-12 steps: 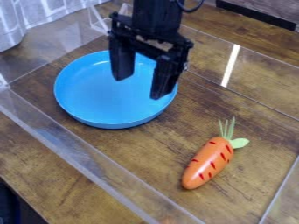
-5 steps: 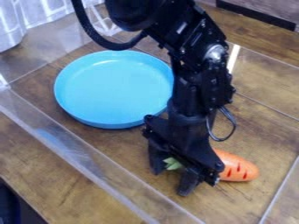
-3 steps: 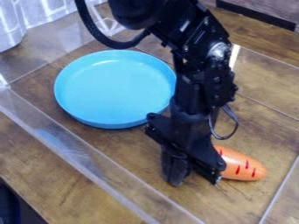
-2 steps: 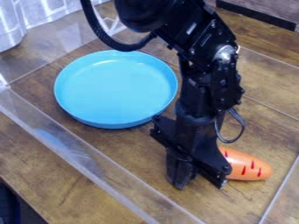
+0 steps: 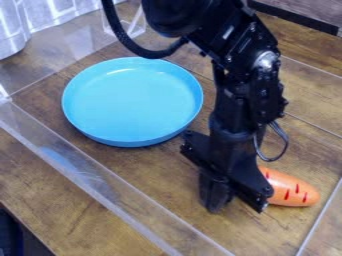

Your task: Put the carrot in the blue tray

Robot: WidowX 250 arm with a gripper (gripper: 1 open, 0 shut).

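Note:
The blue tray is a round shallow dish with nothing in it, at the left middle of the wooden table. The carrot lies flat on the table at the lower right, its orange tip pointing right. Its leaf end is hidden behind my gripper. The gripper points straight down and reaches the table just left of the carrot's visible body, with its fingers together. Whether they pinch the carrot's hidden end does not show. The carrot rests on the table, well to the right of the tray.
A clear plastic wall runs diagonally along the table's front left side. The black arm rises above the tray's right rim. Bare wooden tabletop lies between the tray and the gripper.
The fingers closed about a second ago. Since then the gripper and the carrot have slid together a little to the right along the table. The tray has not moved.

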